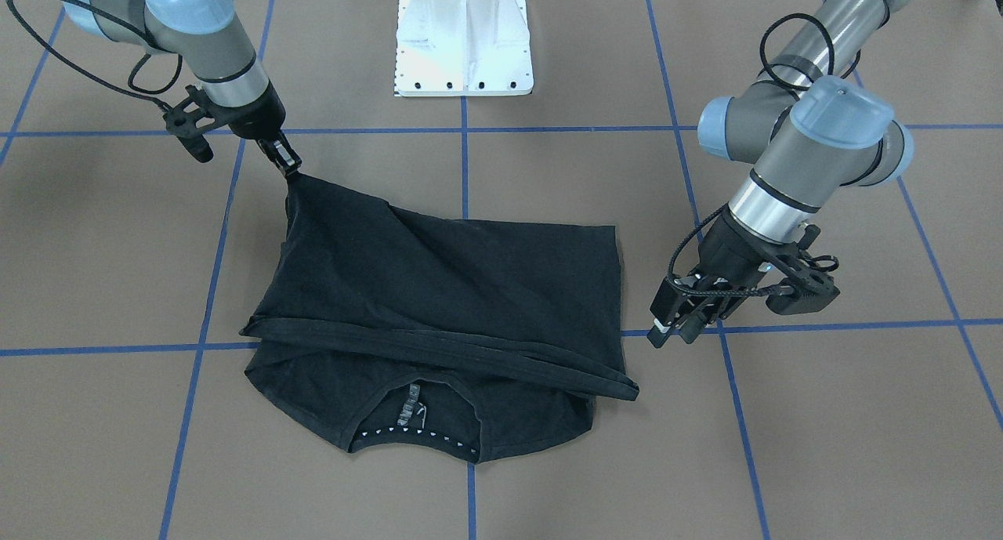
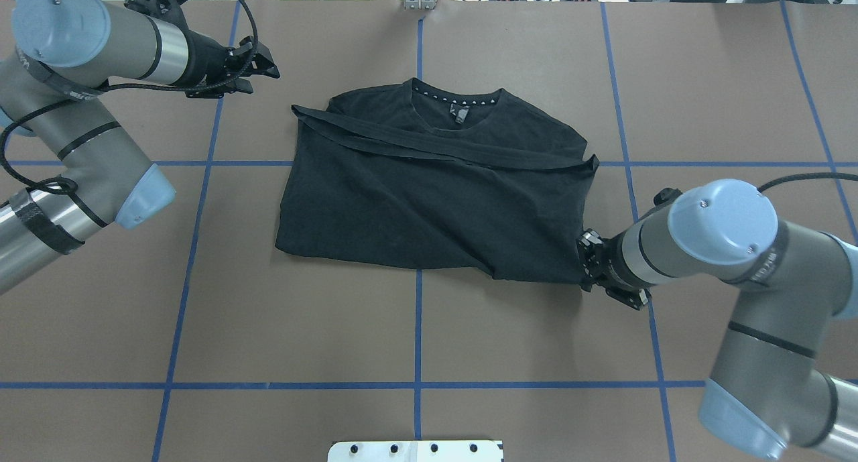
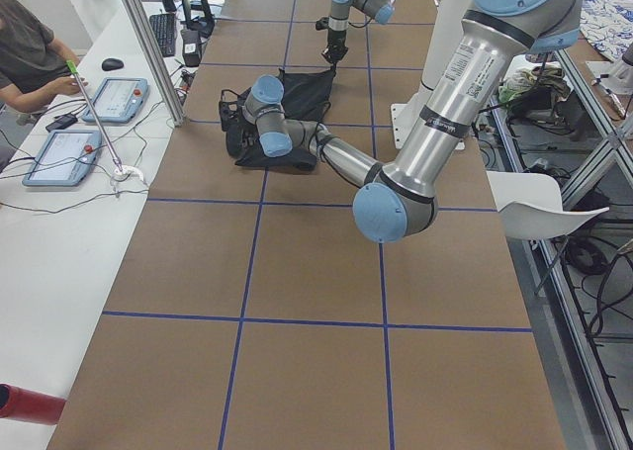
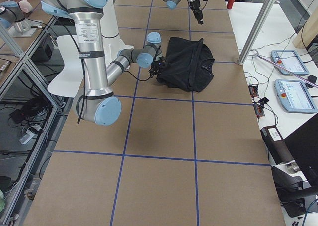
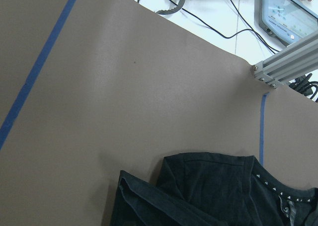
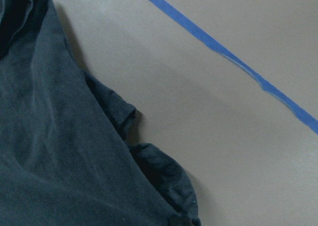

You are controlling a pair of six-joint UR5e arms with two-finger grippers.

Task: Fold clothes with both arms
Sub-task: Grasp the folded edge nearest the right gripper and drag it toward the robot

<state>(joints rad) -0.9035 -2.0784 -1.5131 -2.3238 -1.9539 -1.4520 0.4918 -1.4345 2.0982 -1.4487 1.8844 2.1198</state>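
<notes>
The black T-shirt (image 1: pixel 470 289) lies folded on the brown table, its hem band running slantwise just below the collar (image 1: pixel 415 434) with white triangles. The logo is visible. It also shows in the overhead view (image 2: pixel 429 207). My right gripper (image 1: pixel 288 162) is shut on the shirt's near corner and holds it lifted and taut; overhead it sits at the shirt's lower right corner (image 2: pixel 584 267). My left gripper (image 1: pixel 674 332) is open and empty, just off the shirt's far left side, well above the table (image 2: pixel 268 63). Its wrist view shows the shirt's shoulder (image 5: pixel 208 196).
The white base mount (image 1: pixel 464 46) stands at the robot's edge of the table. Blue tape lines (image 2: pixel 418 328) cross the brown surface. An aluminium post (image 5: pixel 283 67) and a side bench with tablets (image 3: pixel 99 114) and an operator (image 3: pixel 30 45) lie beyond the far edge.
</notes>
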